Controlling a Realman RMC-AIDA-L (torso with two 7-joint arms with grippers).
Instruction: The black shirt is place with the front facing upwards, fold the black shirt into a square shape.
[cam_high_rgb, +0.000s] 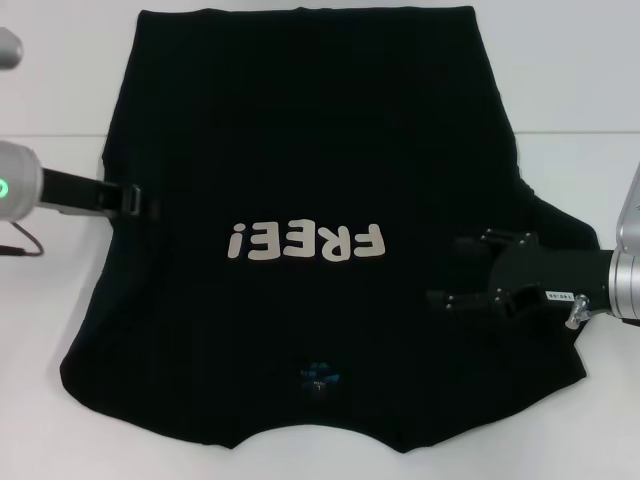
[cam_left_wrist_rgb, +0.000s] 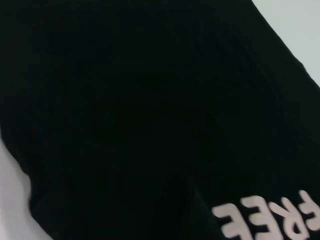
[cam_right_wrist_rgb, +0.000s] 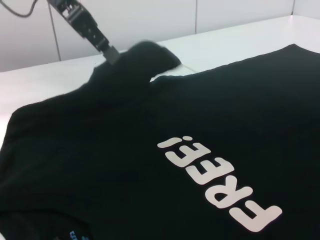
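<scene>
2 pincers work the black shirt (cam_high_rgb: 300, 150) on the bench (cam_high_rgb: 60, 90). Left pincer (cam_high_rgb: 150, 203) pinches shirt's left edge, lifted; right pincer (cam_high_rgb: 448, 270) spread, over shirt's right side.

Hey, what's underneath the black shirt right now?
The black shirt lies spread on the white table, which shows all around it. Whatever lies beneath the cloth is covered. The right hand hovers over its sleeve side.

A plain white counter (cam_high_rgb: 60, 330) fills the scene; behind it stands a pale panelled wall (cam_right_wrist_rgb: 150, 20), evenly lit.
</scene>
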